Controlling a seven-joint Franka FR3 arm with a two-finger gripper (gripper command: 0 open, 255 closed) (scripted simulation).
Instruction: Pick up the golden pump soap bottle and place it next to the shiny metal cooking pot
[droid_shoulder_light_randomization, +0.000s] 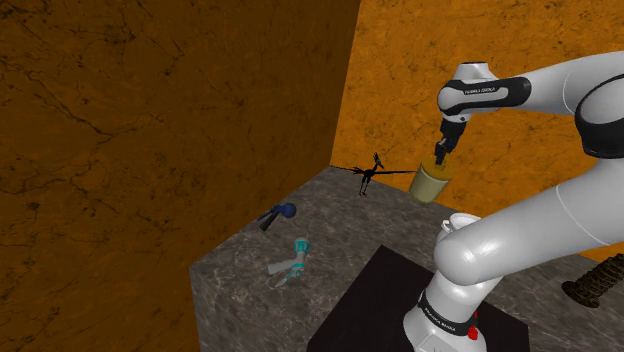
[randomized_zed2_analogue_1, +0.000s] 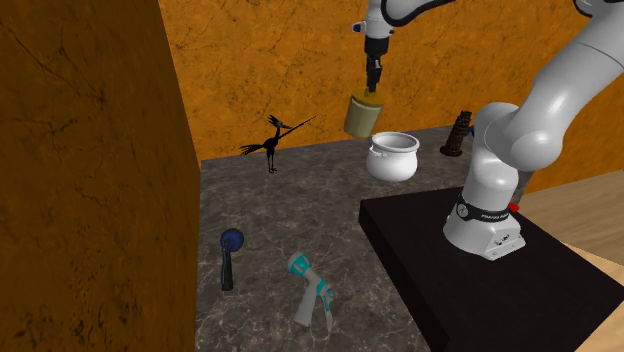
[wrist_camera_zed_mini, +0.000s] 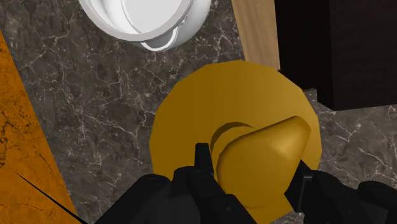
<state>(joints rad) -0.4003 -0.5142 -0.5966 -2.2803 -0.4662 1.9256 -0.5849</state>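
Note:
My black gripper (droid_shoulder_light_randomization: 441, 155) is shut on the pump head of a golden soap bottle (droid_shoulder_light_randomization: 430, 181), which hangs in the air above the grey marble counter (droid_shoulder_light_randomization: 330, 225). In the second exterior view the bottle (randomized_zed2_analogue_1: 362, 113) hovers just above and to the left of a glossy white pot (randomized_zed2_analogue_1: 392, 156) with two handles. The wrist view looks down on the bottle's round golden top (wrist_camera_zed_mini: 191, 108) and pump head (wrist_camera_zed_mini: 257, 159), clasped between my fingers (wrist_camera_zed_mini: 202, 159). The white pot (wrist_camera_zed_mini: 147, 20) lies on the counter below, beyond the bottle.
A black bird figurine (randomized_zed2_analogue_1: 273, 143) stands at the counter's back. A blue-headed brush (randomized_zed2_analogue_1: 229, 255) and a white-and-teal spray nozzle (randomized_zed2_analogue_1: 312, 288) lie toward the front. A dark ribbed object (randomized_zed2_analogue_1: 458, 133) stands beyond the pot. My black stand (randomized_zed2_analogue_1: 480, 275) takes up the counter's right side.

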